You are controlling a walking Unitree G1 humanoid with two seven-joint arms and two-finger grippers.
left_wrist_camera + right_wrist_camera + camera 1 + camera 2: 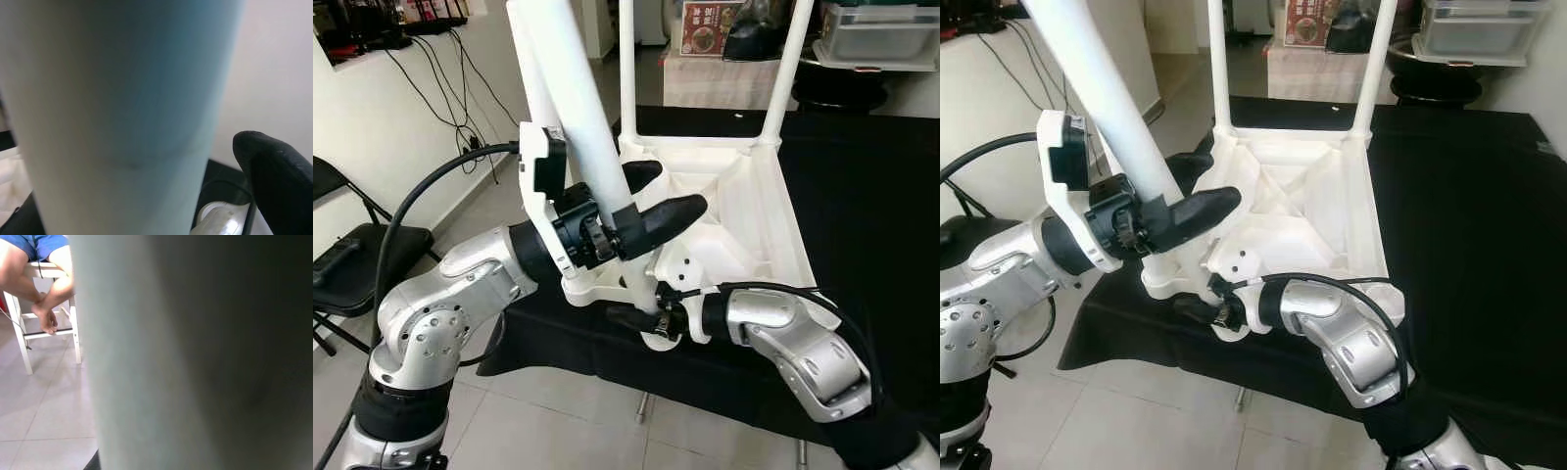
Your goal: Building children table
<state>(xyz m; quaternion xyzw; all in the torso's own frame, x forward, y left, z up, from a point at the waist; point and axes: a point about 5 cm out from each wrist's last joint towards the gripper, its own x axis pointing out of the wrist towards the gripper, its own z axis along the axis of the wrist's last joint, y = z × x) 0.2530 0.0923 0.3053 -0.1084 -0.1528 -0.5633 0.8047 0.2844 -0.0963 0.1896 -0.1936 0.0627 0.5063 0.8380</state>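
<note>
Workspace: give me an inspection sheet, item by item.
Surface: black cloth over a table.
Job's things: white tabletop upside down on the cloth, two legs standing at its far corners; a third leg at its near-left corner; a fourth, tilted, at its near edge.
Clutter: nothing seen on the cloth.
Grippers: left gripper open around the tilted leg partway up; right gripper at that leg's base, fingers hard to make out.
Cables: black cable looping over the left arm; cords down the wall.
Surroundings: black folding chair, tiled floor, bins, a seated person's legs.
</note>
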